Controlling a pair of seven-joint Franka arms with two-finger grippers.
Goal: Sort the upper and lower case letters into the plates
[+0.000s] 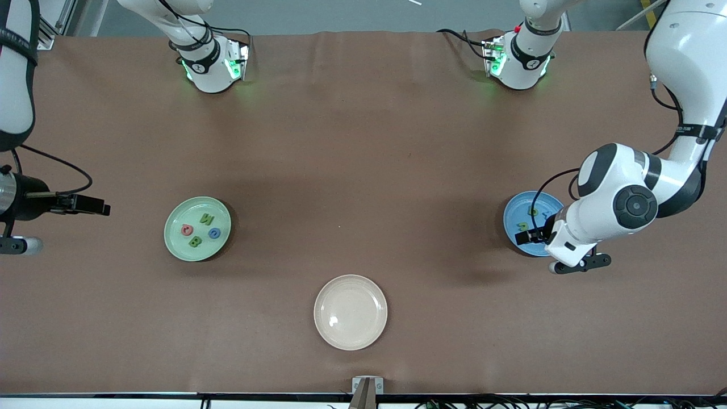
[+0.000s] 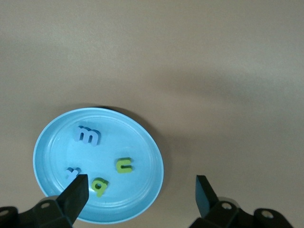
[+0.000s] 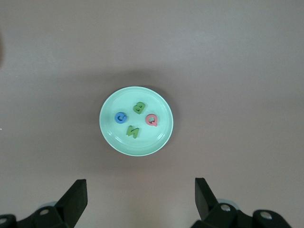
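Four small letters [image 2: 99,159] are lying in the blue plate [image 1: 514,221] at the frame's right; the capitals [image 1: 200,230] are sitting in the green plate [image 1: 173,238]. The left gripper [image 2: 142,192] is hanging released over the blue plate, so it should lift straight up. The right gripper [image 3: 141,197] is waiting, released, at the frame's left edge.

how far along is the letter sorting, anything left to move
It looks finished. Four capitals lie in the green plate and four small letters in the blue plate. The beige plate holds nothing. Nothing is in hand: the left gripper hangs over the blue plate's edge, the right gripper waits at its table end, jaws open.
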